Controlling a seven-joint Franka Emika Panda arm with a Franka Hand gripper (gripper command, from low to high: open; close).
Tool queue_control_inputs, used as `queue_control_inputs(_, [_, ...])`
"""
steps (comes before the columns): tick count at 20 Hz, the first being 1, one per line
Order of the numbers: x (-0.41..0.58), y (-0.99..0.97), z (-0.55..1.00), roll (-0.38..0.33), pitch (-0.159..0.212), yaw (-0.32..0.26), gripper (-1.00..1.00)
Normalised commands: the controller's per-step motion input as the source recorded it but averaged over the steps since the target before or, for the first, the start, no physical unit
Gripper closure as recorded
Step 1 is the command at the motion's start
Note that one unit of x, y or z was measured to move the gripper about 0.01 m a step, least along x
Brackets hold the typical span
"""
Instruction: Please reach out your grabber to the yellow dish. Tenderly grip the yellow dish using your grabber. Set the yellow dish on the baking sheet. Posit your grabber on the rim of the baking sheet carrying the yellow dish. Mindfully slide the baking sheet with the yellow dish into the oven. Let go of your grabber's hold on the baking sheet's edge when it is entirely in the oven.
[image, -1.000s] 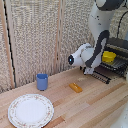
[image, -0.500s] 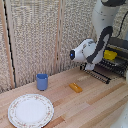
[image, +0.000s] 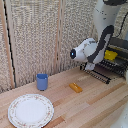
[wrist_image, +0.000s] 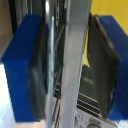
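In the exterior view, the white arm reaches down to the baking sheet, a dark ribbed tray sticking out of the oven on the exterior view's right. The yellow dish sits on the sheet, close to the oven mouth. My grabber is at the sheet's near rim. In the wrist view, the grabber has its blue fingers pressed on either side of the sheet's silver rim bar. A patch of the yellow dish shows beyond the bar.
A blue cup stands on the wooden table at the exterior view's left. In front of it lies a white patterned plate. A flat orange-yellow piece lies mid-table. A woven screen backs the scene.
The arm, with the baking sheet's rim in its grip, has shifted slightly toward the oven. The yellow dish has ridden along on the sheet.
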Motion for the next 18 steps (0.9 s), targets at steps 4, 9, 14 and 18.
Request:
queue_control_inputs(4, [-0.320, -0.78, 0.46, 0.000, 0.000, 0.091, 1.00])
queue_control_inputs(9, [-0.188, -0.92, 0.27, 0.000, -0.002, 0.063, 1.00])
queue_control_inputs(14, [0.000, -1.00, -0.02, 0.000, -0.003, 0.007, 1.00])
queue_control_inputs(18, [0.000, -1.00, -0.03, 0.000, -0.010, 0.000, 1.00])
